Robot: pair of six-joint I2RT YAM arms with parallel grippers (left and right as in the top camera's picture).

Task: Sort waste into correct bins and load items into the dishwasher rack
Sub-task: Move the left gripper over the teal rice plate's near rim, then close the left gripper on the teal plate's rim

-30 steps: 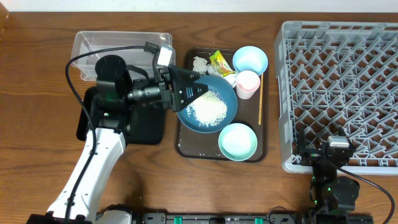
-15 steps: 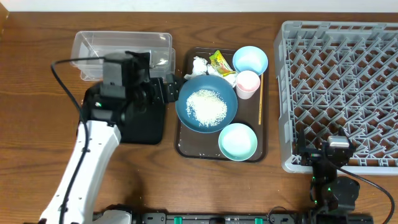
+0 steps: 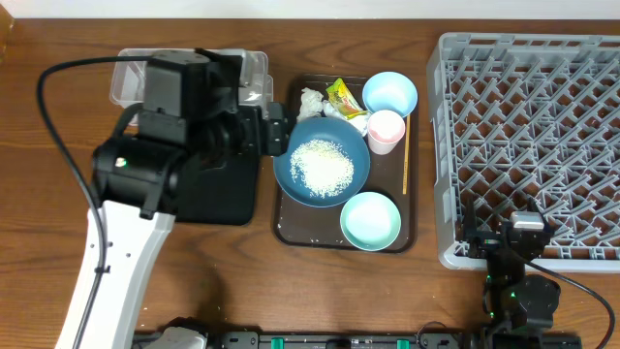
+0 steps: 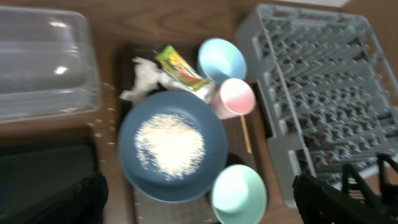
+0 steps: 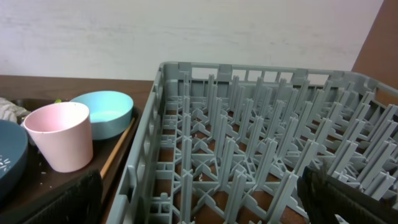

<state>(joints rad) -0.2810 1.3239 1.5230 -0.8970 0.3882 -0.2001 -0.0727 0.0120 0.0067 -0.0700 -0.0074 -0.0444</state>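
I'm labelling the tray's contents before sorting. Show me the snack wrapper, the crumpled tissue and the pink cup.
snack wrapper (image 3: 341, 96): overhead view, middle of its yellow-green printed face.
crumpled tissue (image 3: 312, 100): overhead view, centre of the white wad.
pink cup (image 3: 386, 129): overhead view, inside its open mouth.

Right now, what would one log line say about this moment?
left gripper: open, empty, high beside dark blue dish | right gripper: open, low by dishwasher rack | rice: on dish

Bare table strip (image 3: 427, 194) separates crowded tray (image 3: 295, 225) from rack (image 3: 533, 145).
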